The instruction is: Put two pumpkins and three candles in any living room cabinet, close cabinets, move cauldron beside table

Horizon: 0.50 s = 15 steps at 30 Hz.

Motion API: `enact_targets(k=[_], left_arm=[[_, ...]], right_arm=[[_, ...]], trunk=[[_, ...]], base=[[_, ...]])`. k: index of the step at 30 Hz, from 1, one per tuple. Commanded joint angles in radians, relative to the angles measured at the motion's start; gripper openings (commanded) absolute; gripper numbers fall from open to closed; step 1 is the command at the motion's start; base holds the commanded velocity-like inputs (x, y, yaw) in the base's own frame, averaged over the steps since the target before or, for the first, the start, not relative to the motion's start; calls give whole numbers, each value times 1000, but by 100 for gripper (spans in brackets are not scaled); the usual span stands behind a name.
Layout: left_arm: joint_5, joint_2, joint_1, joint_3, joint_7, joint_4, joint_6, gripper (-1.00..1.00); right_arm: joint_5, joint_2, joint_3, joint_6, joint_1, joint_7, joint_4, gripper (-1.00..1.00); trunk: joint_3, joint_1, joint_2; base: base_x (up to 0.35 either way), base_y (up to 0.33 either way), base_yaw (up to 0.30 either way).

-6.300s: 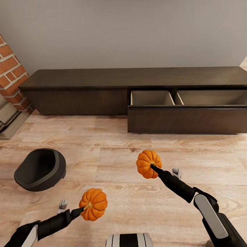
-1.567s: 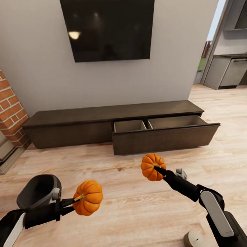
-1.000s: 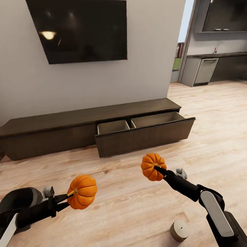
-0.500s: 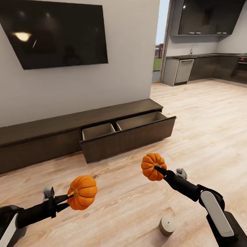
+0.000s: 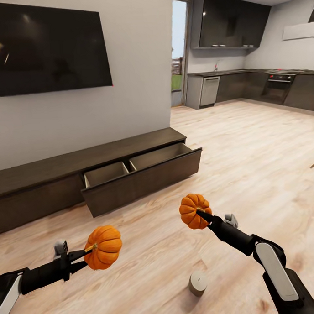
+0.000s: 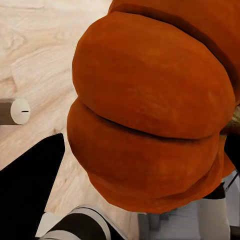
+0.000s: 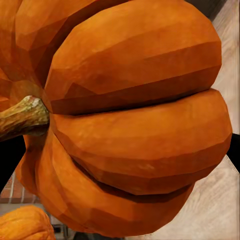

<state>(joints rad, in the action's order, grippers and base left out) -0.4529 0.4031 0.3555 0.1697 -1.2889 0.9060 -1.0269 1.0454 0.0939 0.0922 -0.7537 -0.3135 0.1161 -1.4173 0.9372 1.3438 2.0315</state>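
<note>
My left gripper is spread around the body of one orange pumpkin, held above the floor at lower left; that pumpkin looms close in the left wrist view. My right gripper is spread around the body of the other pumpkin, which bulks large in the right wrist view. A beige candle stands on the floor between my arms, also seen as a candle from the left wrist. The long dark cabinet runs along the wall, its wide drawer pulled out with pale compartments showing. The cauldron and table are out of view.
A black TV hangs on the grey wall above the cabinet. Pale wood floor stretches to the right into a kitchen with dark units and a doorway. The second pumpkin peeks into the right wrist view.
The view has swung to the right: cabinet and TV slid left, the kitchen came into sight, the cauldron left the frame, and the candle appeared. Both pumpkins stay held.
</note>
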Motion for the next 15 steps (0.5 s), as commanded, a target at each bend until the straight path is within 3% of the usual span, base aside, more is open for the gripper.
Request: enact_targets(k=[1,15], left_arm=[[-2,0,0,1,2,1,-5,-100],[-1,0,0,1,1,1,-5,-100]], right_arm=[[5,0,1,-6,-1,6,0,-100],[5,0,1,-6,-1,6,0,-100]], trunk=[[-2,-4,-7],[-46,-58,-105]], base=[[0,0,-281],[0,0,-281]])
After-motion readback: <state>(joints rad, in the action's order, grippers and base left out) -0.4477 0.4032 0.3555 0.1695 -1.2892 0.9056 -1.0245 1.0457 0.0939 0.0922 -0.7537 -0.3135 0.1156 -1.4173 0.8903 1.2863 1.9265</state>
